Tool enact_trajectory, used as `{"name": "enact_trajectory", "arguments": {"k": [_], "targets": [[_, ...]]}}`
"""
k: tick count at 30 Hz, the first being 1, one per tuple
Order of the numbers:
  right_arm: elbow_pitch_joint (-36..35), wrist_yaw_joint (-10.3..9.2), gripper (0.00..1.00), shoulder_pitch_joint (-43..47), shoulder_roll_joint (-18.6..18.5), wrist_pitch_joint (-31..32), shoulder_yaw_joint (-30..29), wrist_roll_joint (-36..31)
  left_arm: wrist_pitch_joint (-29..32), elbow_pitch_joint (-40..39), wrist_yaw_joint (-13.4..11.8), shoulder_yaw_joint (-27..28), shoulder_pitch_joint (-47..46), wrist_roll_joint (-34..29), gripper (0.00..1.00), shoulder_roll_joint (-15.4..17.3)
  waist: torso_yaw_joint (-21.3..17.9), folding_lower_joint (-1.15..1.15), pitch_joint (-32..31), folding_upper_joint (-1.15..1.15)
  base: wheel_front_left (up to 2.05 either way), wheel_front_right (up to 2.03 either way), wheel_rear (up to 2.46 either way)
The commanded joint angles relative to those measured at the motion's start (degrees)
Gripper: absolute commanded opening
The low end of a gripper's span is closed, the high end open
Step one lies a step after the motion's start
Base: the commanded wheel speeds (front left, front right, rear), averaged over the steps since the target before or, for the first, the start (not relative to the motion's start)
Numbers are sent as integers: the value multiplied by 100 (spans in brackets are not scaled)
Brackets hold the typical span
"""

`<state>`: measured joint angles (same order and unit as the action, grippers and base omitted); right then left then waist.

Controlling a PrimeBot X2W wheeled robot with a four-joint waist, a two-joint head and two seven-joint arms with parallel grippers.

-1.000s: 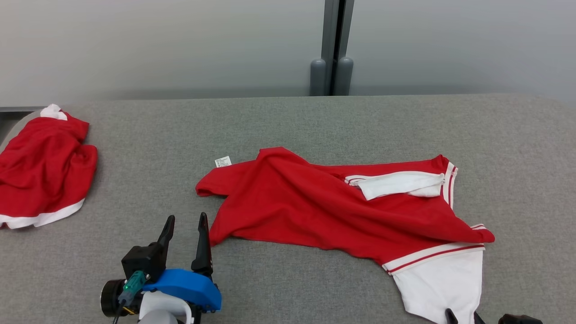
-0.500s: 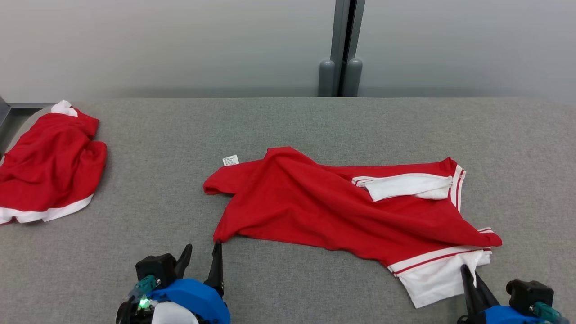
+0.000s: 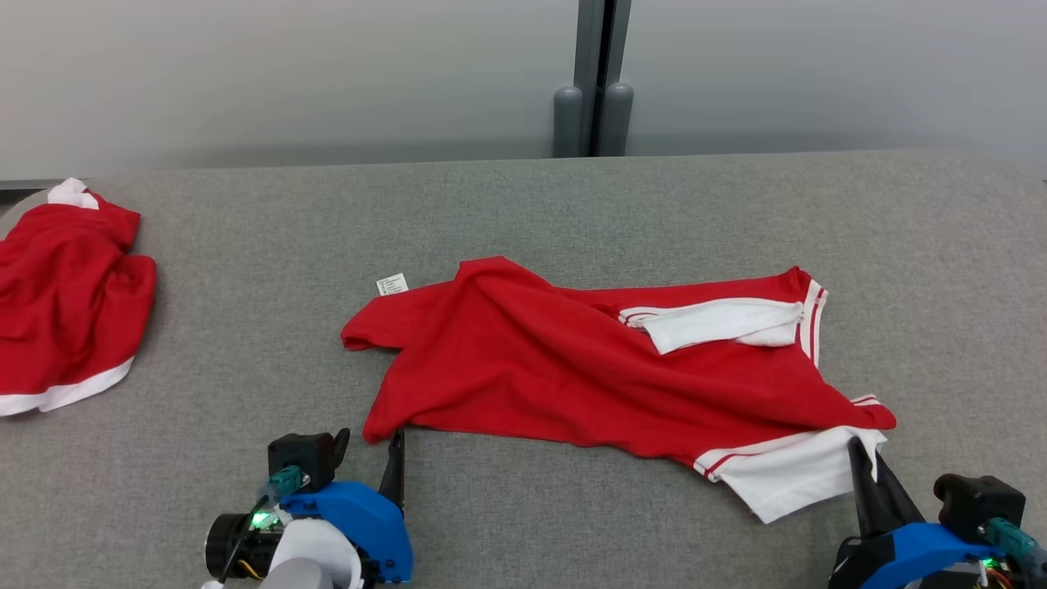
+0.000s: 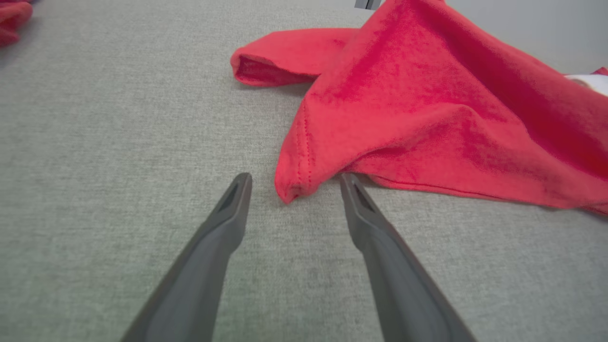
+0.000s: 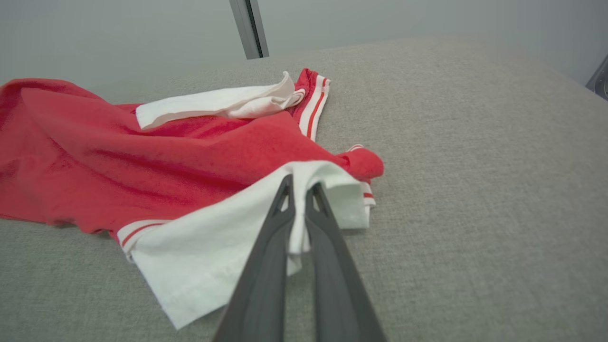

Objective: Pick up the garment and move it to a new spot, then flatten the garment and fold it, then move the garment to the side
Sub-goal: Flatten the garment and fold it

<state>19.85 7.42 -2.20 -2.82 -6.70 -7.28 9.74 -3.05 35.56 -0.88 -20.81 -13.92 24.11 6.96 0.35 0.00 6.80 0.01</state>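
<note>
The garment (image 3: 572, 368), red with white sleeves and striped trim, lies crumpled across the middle of the grey table. My right gripper (image 3: 860, 458) at the lower right is shut on its near white sleeve (image 5: 199, 256); in the right wrist view a fold of white cloth is pinched between the fingertips of this gripper (image 5: 300, 185). My left gripper (image 3: 370, 448) stands open at the garment's near left red corner. In the left wrist view that corner (image 4: 290, 187) lies just between the tips of the open left gripper (image 4: 294, 179), low over the table.
A second red and white garment (image 3: 65, 303) is bunched at the table's left edge. A small white label (image 3: 392, 285) sticks out at the garment's far left. A grey post (image 3: 593, 82) stands behind the table (image 3: 245, 245), against a pale wall.
My right gripper has shut on the white sleeve, which is now bunched and drawn up. My left gripper has dropped back and lower, to the red corner. The head camera has shifted.
</note>
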Motion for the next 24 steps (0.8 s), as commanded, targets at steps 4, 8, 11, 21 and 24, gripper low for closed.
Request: {"name": "enact_trajectory", "arguments": {"k": [4, 8, 11, 21, 24], "targets": [[-66, 13, 0, -149, -14, 18, 62, 40, -96, 262, 54, -45, -296, -52, 100, 12, -38, 0, 70, -1, 0, 0, 0], [-93, 13, 0, -202, -15, 19, 110, 58, -169, 548, 70, -140, -514, -136, 100, 6, -83, 0, 141, -1, 0, 0, 0], [-103, 13, 0, -256, -15, -1, 138, 56, -242, 756, 112, -190, -661, -190, 100, -4, -117, 0, 179, -1, 0, 0, 0], [-47, 13, 0, -338, -15, -168, 34, 2, -644, 1202, 194, -279, -798, -167, 0, -56, -170, 0, 93, -1, 0, 0, 0], [-93, 13, 0, -393, -16, -241, -45, -13, -900, 1121, 155, -219, -843, -151, 0, -50, -146, 0, -10, -1, 0, 0, 0]]}}
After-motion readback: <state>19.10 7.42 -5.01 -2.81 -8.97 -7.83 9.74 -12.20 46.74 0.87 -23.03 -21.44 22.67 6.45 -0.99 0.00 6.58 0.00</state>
